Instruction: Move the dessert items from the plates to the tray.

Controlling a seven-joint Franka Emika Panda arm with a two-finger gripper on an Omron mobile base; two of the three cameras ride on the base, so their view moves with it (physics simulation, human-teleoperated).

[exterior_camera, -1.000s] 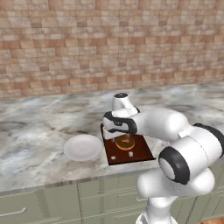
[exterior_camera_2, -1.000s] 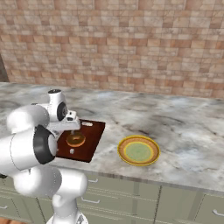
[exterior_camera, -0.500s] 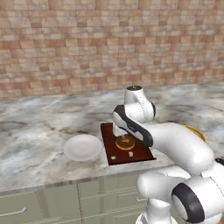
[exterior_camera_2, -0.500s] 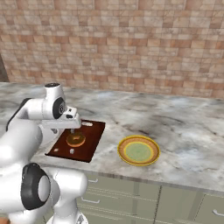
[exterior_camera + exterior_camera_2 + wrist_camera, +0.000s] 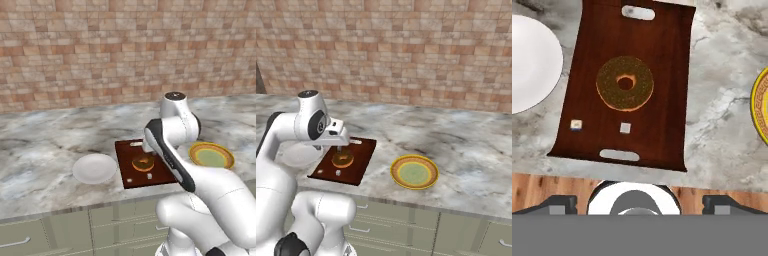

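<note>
Hand view: jaws wide open, empty.

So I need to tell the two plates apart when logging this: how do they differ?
The white plate is plain pale grey-white; the yellow plate has a yellow-orange rim and greenish centre. The white plate lies close against one long side of the tray; the yellow plate lies off the opposite side with bare counter between. Both are round, flat, similar in size and hold nothing.
</note>
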